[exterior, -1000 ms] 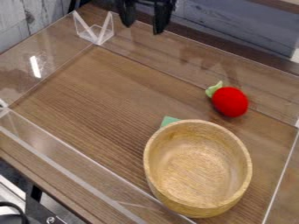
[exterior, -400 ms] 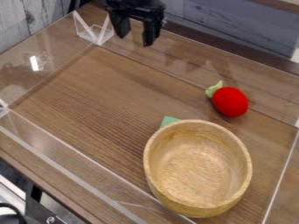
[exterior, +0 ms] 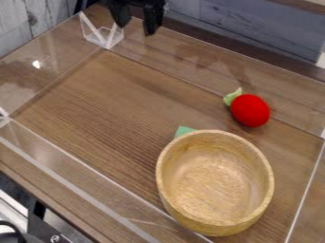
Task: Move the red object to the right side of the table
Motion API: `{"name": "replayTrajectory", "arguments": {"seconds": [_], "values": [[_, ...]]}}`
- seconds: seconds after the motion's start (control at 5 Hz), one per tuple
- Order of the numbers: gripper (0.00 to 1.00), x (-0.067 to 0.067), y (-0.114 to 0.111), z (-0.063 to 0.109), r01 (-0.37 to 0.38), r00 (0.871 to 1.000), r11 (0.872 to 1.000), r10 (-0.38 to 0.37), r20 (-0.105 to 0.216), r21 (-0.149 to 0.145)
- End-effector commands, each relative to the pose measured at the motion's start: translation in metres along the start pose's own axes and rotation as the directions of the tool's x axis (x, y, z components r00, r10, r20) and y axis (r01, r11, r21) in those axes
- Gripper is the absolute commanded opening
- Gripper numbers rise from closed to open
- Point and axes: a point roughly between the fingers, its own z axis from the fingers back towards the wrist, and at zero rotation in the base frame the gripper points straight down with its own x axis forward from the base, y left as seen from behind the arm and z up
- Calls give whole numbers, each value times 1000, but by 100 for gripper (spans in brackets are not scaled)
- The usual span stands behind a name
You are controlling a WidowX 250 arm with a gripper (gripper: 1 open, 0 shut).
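Note:
The red object (exterior: 249,109), a small round soft toy fruit with a green leafy top, lies on the brown wood-grain table (exterior: 114,104) at the right side, near the far right wall. My black gripper (exterior: 135,21) hangs at the top of the view, left of centre, over the table's far edge. Its two fingers stand apart and open with nothing between them. It is far to the left of the red object and well apart from it.
A large light wooden bowl (exterior: 215,180) sits at the front right, with a green scrap (exterior: 185,132) showing at its far rim. Low clear acrylic walls (exterior: 76,185) edge the table. A clear acrylic corner piece (exterior: 101,34) stands beside the gripper.
The gripper has slid to the left along the table's far edge, away from the red object. It stays open. The red object and bowl have not moved.

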Motion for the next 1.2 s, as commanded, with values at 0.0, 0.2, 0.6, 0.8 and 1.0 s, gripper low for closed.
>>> {"name": "replayTrajectory", "arguments": {"seconds": [0.0, 0.2, 0.6, 0.8, 1.0], "values": [[100, 5, 6, 20, 5, 998, 1000, -6, 60, 10], [100, -1, 4, 24, 17, 998, 1000, -17, 64, 3], [100, 0, 17, 20, 73, 994, 997, -71, 84, -26], [100, -9, 12, 6, 24, 995, 999, -21, 97, -24], [100, 1, 31, 14, 44, 993, 999, -41, 109, -26]]}}
